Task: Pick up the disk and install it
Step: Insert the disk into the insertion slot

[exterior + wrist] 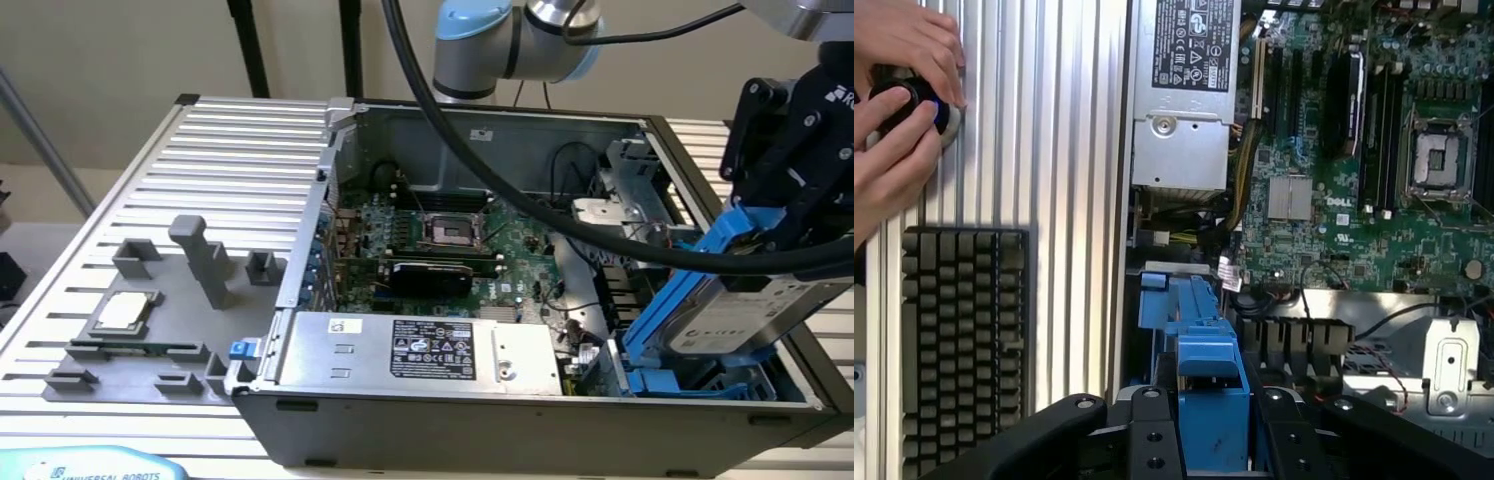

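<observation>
Tilting into a corner of the computer case (534,430), the disk (754,310) is pinched between the fingers of the gripper (781,225). A green board (514,255) is housed inside.

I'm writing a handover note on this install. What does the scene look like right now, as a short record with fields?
hand: shut on the disk, gripping its blue carrier
disk: tilted, label showing, at the case's corner on the exterior view's right
case: open, with the motherboard and a labelled grey box exposed
outside case: square chip on a grey fixture, on the exterior view's left
task state: disk picked up, not yet installed
</observation>
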Robot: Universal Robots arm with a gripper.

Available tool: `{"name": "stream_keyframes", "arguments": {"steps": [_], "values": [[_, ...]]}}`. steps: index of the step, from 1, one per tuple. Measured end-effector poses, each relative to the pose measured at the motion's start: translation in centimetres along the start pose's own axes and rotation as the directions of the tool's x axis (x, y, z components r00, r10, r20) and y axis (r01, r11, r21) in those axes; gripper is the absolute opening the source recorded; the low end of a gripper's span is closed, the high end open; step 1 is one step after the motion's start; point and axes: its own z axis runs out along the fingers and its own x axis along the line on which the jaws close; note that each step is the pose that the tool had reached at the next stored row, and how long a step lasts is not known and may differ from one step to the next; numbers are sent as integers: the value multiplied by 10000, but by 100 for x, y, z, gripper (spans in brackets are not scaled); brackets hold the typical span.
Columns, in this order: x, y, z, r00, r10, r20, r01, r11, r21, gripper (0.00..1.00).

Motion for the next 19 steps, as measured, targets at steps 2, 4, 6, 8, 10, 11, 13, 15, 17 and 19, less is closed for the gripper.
{"name": "stream_keyframes", "arguments": {"steps": [2, 4, 6, 8, 10, 11, 13, 15, 17, 19], "values": [[-1, 0, 10, 10000, 8, 3, -8, 10000, -4, 33], [-7, -1, 16, 10000, 14, 1, -14, 10000, -8, 33], [-11, -1, 24, 10000, 19, 3, -19, 10000, -12, 33], [-15, -1, 32, 10000, 23, 2, -23, 10000, -18, 33], [-16, -5, 41, 10000, 24, 4, -24, 10000, -25, 33], [-16, -9, 45, 10000, 23, 4, -23, 10000, -32, 33], [-16, -18, 53, 10000, 24, 12, -24, 10000, -44, 33], [-15, -28, 63, 10000, 25, 25, -24, 10000, -57, 33], [-15, -30, 75, 10000, 26, 42, -26, 10000, -64, 33], [-15, -32, 89, 10000, 25, 59, -25, 10000, -70, 33]]}}
